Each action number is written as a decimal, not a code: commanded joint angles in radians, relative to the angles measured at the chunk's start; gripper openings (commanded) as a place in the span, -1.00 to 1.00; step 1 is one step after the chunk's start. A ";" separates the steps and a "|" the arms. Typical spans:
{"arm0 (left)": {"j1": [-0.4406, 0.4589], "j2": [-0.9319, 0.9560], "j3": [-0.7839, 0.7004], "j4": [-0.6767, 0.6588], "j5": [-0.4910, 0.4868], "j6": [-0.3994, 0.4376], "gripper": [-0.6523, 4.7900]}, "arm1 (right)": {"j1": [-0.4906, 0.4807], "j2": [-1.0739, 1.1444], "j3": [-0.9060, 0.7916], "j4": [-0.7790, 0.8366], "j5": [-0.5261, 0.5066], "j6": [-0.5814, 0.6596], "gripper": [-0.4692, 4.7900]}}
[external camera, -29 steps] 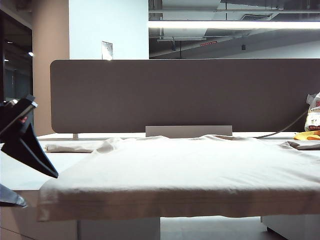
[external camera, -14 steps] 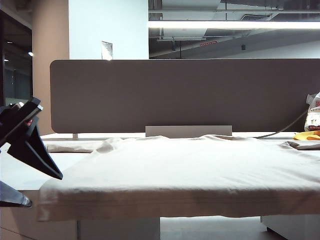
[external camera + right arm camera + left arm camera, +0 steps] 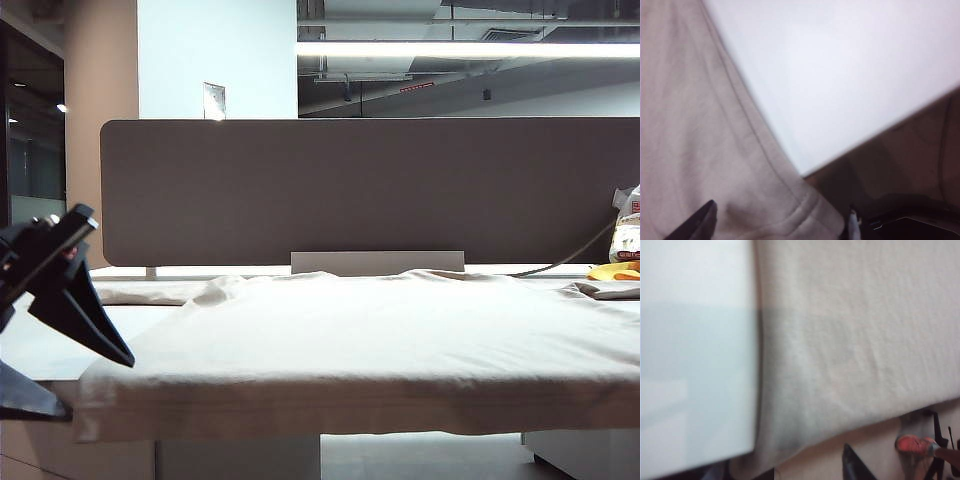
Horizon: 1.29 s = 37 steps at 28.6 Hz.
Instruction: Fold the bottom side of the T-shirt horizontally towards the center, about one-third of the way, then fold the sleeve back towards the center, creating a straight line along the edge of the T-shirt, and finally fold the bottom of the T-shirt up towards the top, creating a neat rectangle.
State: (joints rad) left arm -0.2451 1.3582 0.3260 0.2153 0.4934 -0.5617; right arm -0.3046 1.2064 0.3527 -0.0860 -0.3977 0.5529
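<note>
Left gripper (image 3: pixel 65 340) stood wide, empty, beside T-shirt (image 3: pixel 360 330) near corner; right gripper (image 3: pixel 780 227) spread over hem corner. Best pinch both corners evenly, low.

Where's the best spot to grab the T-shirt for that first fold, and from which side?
Probably the hemmed edge of the T-shirt, near its two corners. It droops over the table's near edge, so fingers can pinch it from the front. The left gripper hangs open beside the left corner; the right gripper is over the other corner.
</note>
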 commanded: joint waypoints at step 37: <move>-0.029 -0.018 0.121 0.063 0.130 0.011 -0.78 | 0.003 -0.064 0.097 0.109 -0.216 0.051 -0.84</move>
State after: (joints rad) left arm -0.2741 1.3422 0.4274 0.3065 0.6281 -0.5579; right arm -0.3061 1.1473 0.4206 0.0017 -0.6010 0.5922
